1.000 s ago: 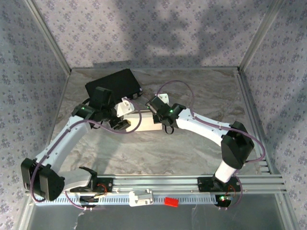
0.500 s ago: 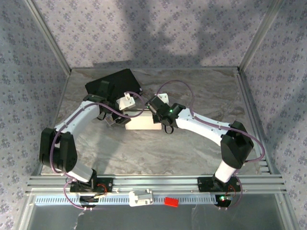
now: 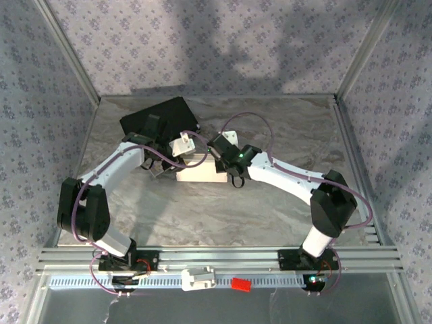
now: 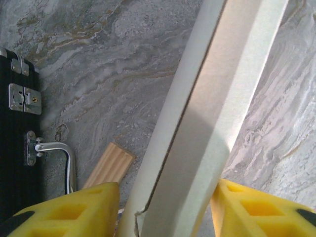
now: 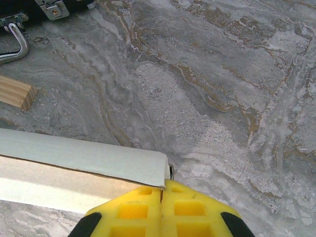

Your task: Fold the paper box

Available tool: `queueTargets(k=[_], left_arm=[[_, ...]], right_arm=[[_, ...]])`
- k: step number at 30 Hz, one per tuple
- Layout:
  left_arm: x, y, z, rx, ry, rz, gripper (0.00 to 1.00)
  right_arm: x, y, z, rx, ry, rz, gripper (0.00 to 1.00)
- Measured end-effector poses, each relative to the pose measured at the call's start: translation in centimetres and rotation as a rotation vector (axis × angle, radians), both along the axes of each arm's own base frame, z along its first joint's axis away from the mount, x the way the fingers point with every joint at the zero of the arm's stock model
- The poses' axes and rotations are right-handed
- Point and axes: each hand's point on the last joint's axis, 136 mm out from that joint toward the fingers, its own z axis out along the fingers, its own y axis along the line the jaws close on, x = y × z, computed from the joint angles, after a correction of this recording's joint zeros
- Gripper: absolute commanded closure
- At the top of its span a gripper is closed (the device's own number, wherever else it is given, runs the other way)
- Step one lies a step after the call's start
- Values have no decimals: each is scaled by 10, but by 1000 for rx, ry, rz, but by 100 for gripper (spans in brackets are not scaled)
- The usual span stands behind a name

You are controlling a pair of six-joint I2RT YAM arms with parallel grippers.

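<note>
The paper box lay mid-worktop, long and white, just in front of the black case. Left jaws straddled its left end, a yellow pad on either side of the cardboard. Pinching or not, I couldn't tell. Right jaws were pressed together, tips at the box's far corner. A small wooden block sat between box and case.

Open passage over bare marble table, right and near. Far left blocked by black case; centre by paper box; wooden block between.
</note>
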Motion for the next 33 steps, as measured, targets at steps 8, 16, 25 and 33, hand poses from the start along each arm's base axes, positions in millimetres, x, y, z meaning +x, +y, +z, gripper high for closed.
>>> queueTargets(k=[8, 16, 25, 33], left_arm=[[-16, -4, 0, 43, -10, -6, 55], [-33, -8, -3, 74, -37, -29, 57], [-40, -20, -3, 79, -63, -69, 58], [-43, -24, -4, 84, -61, -77, 60]], right_arm=[[2, -2, -1, 37, -10, -3, 100], [-11, -6, 1, 168, 48, 53, 80], [-26, -19, 8, 444, 232, -28, 58], [-29, -54, 29, 714, 312, -269, 35]])
